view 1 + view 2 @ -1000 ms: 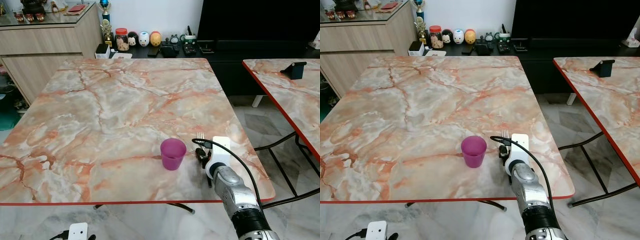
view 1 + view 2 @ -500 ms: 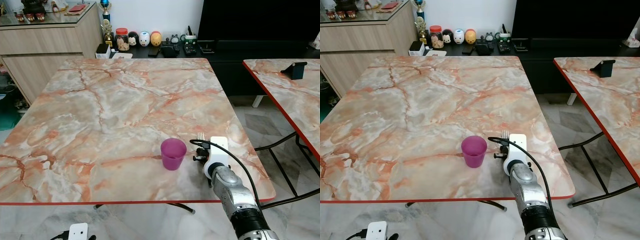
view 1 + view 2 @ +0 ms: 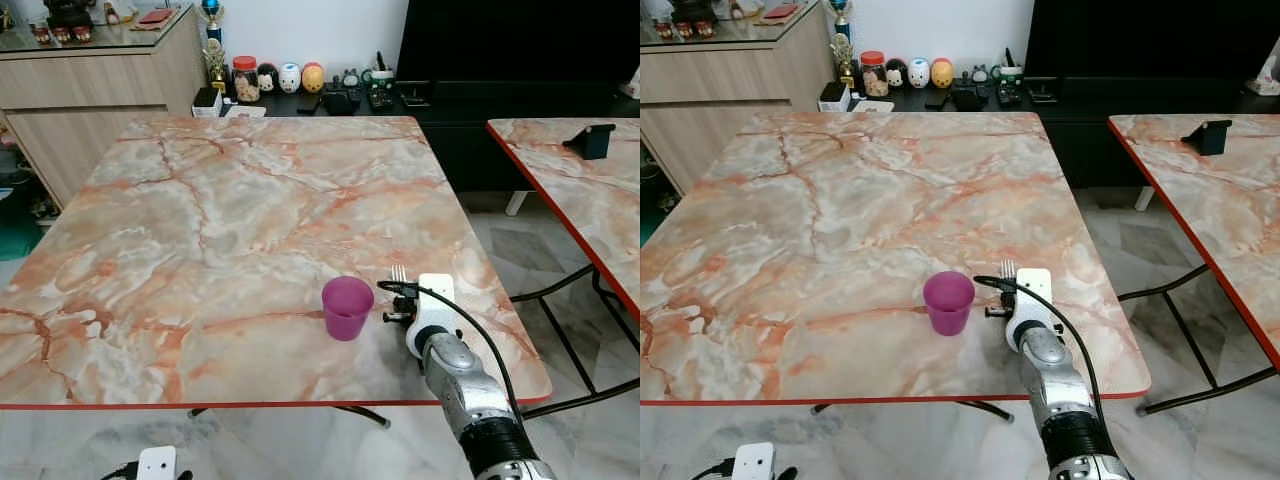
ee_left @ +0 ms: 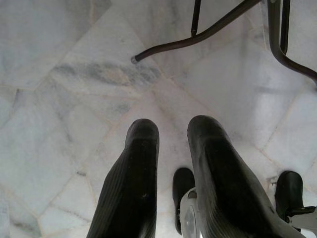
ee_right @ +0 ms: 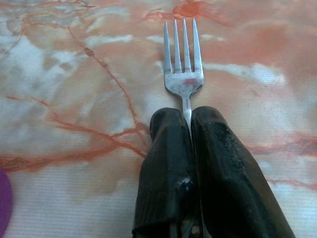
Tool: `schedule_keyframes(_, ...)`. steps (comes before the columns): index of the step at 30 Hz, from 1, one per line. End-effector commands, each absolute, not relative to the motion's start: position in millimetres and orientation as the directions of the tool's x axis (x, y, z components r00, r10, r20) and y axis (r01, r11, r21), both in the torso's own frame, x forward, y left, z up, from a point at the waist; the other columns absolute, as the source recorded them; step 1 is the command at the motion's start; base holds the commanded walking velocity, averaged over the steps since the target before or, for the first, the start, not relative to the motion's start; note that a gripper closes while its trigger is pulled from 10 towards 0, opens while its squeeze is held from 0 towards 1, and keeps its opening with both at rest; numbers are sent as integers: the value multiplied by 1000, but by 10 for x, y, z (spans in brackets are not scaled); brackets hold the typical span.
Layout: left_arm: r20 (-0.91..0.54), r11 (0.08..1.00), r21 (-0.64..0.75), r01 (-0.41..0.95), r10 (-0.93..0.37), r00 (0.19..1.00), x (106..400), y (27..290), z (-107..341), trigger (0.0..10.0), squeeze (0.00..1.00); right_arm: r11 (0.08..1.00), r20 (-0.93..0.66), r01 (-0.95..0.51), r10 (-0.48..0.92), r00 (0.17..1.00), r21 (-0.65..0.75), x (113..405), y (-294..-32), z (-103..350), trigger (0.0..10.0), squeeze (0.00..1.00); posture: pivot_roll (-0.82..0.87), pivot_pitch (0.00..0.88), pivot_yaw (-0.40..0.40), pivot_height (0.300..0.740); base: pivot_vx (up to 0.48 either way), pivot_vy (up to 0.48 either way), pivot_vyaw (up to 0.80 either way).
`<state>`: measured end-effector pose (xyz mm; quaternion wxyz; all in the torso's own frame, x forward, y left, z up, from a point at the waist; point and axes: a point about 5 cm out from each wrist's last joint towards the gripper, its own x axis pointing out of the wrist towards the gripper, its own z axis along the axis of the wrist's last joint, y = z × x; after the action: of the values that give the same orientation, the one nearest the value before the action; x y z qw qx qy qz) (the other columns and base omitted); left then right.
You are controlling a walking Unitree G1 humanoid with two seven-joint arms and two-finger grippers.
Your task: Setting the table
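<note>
Clamping the fork (image 5: 183, 69) by its neck, the right pincer (image 5: 190, 124) has barely moved over the bench (image 3: 250, 200), just right of the cup (image 3: 346, 307), so placement looks imminent.

My right gripper (image 5: 187, 124) has its fingers pinched on the fork (image 5: 183, 64), low over the marble table (image 3: 230, 210). The purple cup (image 3: 346, 307) stands just beside it on my left, the only thing crowding me. Beyond the tines I see bare tabletop; a second table (image 3: 580, 190) sits well apart.
</note>
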<state>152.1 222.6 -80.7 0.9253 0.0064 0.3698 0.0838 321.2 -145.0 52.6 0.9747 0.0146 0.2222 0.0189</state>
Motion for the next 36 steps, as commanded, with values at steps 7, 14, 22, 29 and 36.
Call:
schedule_keyframes(7,-696,986,80,-149,162,699,1492,2257,-818,10000,0,999,-310,-1,-9,951,-34,3286,-1527,703,10000,0,35,0,-9,740,0,0,0)
schedule_keyframes(14,-696,985,80,-152,164,699,1488,2250,-820,10000,0,994,-96,21,-32,995,-107,3300,-1571,983,10000,0,33,0,-8,740,0,0,0)
schedule_keyframes(22,-692,985,81,-155,168,702,1484,2249,-819,10000,0,970,173,-12,55,983,-242,3210,-1518,1323,10000,0,28,0,-5,740,0,0,0)
schedule_keyframes(29,-693,984,94,-150,173,700,1473,2248,-823,10000,0,978,232,5,44,972,-208,3183,-1497,1394,10000,0,30,0,-4,740,0,0,0)
schedule_keyframes(36,-696,985,102,-143,173,697,1456,2243,-830,10000,0,980,276,5,50,960,-197,3217,-1486,1512,10000,0,28,0,-7,740,0,0,0)
